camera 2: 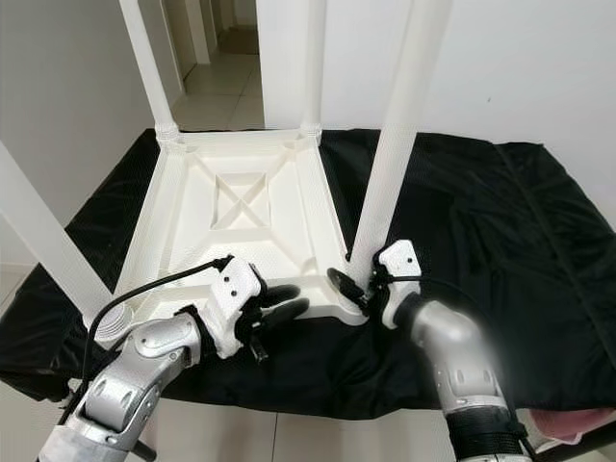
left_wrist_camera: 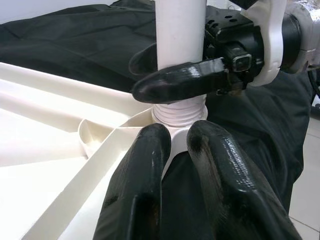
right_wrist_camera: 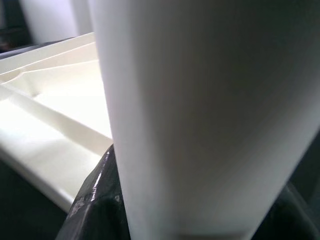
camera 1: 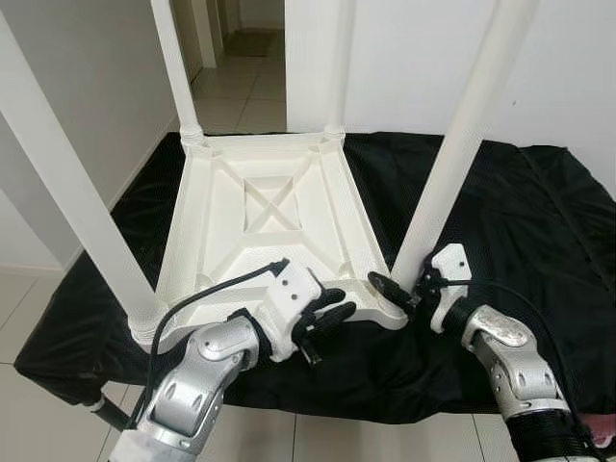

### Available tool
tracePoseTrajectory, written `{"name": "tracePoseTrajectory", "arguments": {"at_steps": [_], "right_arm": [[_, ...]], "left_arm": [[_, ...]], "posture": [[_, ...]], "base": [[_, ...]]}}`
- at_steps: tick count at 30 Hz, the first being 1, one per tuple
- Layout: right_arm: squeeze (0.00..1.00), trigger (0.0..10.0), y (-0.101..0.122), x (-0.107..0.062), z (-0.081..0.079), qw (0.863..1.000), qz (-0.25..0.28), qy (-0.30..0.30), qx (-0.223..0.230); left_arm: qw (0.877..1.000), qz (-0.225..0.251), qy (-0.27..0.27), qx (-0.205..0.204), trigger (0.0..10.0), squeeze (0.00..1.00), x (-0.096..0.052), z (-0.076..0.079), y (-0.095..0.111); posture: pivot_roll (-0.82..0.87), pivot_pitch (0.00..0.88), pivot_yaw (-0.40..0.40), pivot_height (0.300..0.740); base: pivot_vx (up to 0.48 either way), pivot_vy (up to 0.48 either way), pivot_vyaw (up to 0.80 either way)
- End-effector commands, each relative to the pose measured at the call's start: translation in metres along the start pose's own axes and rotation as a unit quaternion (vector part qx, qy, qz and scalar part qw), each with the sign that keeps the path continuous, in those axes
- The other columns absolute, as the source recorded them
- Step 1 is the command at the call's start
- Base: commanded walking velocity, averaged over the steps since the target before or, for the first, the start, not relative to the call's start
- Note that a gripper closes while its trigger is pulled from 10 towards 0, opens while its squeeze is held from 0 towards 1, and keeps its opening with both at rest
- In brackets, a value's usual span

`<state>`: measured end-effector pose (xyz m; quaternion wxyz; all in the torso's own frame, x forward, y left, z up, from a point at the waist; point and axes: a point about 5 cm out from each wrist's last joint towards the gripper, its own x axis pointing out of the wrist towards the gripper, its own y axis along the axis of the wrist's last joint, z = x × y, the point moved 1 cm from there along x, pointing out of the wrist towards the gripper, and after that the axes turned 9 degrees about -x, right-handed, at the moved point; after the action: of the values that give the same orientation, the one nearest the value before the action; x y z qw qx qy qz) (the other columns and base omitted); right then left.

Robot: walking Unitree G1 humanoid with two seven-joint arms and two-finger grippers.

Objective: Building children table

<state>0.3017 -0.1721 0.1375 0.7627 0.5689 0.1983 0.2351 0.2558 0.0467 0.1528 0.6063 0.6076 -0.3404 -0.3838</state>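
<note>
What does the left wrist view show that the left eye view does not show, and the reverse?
Left wrist view: the screw thread at the base of the near right leg, above its socket in the table top.

Left eye view: the whole upside-down table top on the black cloth, four legs standing up, and the left gripper at the near edge.

Both: the right gripper closed around that leg.

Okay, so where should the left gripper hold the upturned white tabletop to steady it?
Take the tabletop by its near rim, coming from the robot's side, beside the left gripper. That edge is thin and exposed; the right gripper already clasps the near-right leg.
</note>
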Motion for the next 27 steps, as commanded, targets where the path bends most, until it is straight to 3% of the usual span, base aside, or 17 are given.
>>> {"name": "tracePoseTrajectory", "arguments": {"at_steps": [1,8,12,14,15,17,20,27], "right_arm": [[0.00,10.0,-0.008,-0.001,-0.002,0.999,-0.030,-0.033,0.012],[0.00,10.0,-0.005,-0.001,-0.013,0.992,-0.043,-0.116,0.027],[0.00,10.0,-0.009,-0.003,-0.029,0.978,-0.063,-0.192,0.054],[0.00,10.0,-0.009,-0.003,-0.029,0.978,-0.063,-0.192,0.054],[0.00,10.0,-0.011,-0.003,-0.033,0.964,-0.081,-0.246,0.062],[0.00,10.0,-0.011,-0.003,-0.033,0.964,-0.081,-0.246,0.062],[0.00,10.0,-0.009,0.000,-0.036,0.942,-0.093,-0.314,0.081],[0.00,10.0,-0.005,0.007,-0.047,0.932,-0.098,-0.334,0.095]], "left_arm": [[1.000,-0.004,0.017,-0.002,10.0,0.00,-0.001,-0.002,-0.004],[1.000,-0.005,0.016,-0.003,10.0,0.00,0.000,-0.001,-0.006],[1.000,-0.009,0.016,-0.005,10.0,0.00,-0.002,0.000,-0.008],[1.000,-0.009,0.016,-0.005,10.0,0.00,-0.002,0.000,-0.008],[1.000,-0.009,0.018,-0.005,10.0,0.00,-0.003,-0.001,-0.007],[1.000,-0.009,0.018,-0.005,10.0,0.00,-0.003,-0.001,-0.007],[1.000,-0.009,0.023,-0.004,10.0,0.00,-0.004,-0.002,-0.007],[1.000,-0.012,0.025,-0.004,10.0,0.00,-0.006,-0.002,-0.008]], "posture": [[-0.06,0.001,0.031,0.740],[-0.06,0.004,0.029,0.740],[-0.06,0.011,0.028,0.740],[-0.06,0.011,0.028,0.740],[-0.05,0.014,0.026,0.740],[-0.05,0.014,0.026,0.740],[-0.03,0.009,0.024,0.740],[-0.03,0.009,0.027,0.740]], "base": [[0.000,0.000,0.00],[0.000,0.000,0.00],[0.000,0.000,0.00],[0.000,0.000,0.00],[0.000,0.000,0.00],[0.000,0.000,0.00],[0.000,0.000,0.00],[0.000,0.000,0.00]]}}
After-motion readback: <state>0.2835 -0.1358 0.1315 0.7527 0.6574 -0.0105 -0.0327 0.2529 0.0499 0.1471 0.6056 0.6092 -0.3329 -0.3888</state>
